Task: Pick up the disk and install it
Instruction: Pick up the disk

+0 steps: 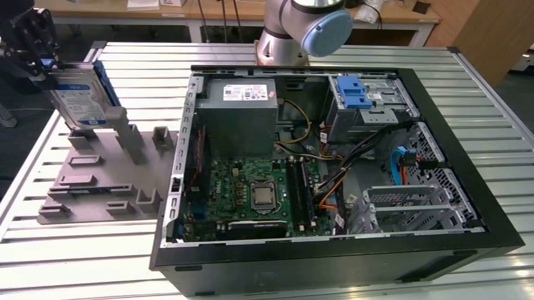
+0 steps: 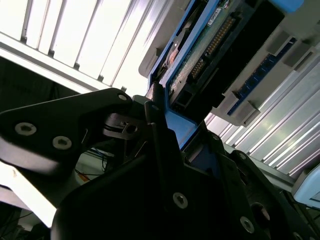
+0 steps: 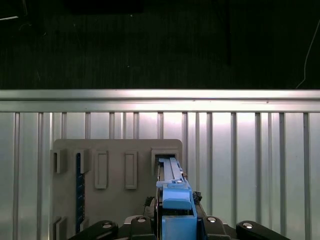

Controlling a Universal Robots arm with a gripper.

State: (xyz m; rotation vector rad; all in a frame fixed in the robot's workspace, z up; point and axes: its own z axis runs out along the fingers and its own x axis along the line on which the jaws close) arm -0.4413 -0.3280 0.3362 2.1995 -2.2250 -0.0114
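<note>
Your gripper [image 1: 42, 62] is out at the exterior view's far left, jaws clamped on the upper end of the disk [image 1: 79, 103]. The disk stands upright on its edge, label side showing, blue frame running along its side. Its lower end is right down among the posts of the grey holder plate [image 1: 92, 181]; you cannot tell from here whether it is seated in the slot or just clear of it.

In the first wrist view you're looking straight down the disk's blue edge [image 3: 175, 197], and it lines up with the open slot at one corner of the holder plate [image 3: 115, 150]. The second wrist view gives you the grip up close: black fingers [image 2: 162, 145] pressed against the blue frame, with the green circuit board on the disk's underside [image 2: 200, 55] just beyond.

The open computer case [image 1: 467, 206] lies flat on the slatted metal table [image 1: 67, 256], just beside the holder plate and on the exterior view's right of it. Inside it you've got the grey power supply box [image 1: 242, 119], the motherboard [image 1: 250, 187] and a blue-latched drive bay [image 1: 354, 94]. The disk is outside the case, well apart from that bay.
</note>
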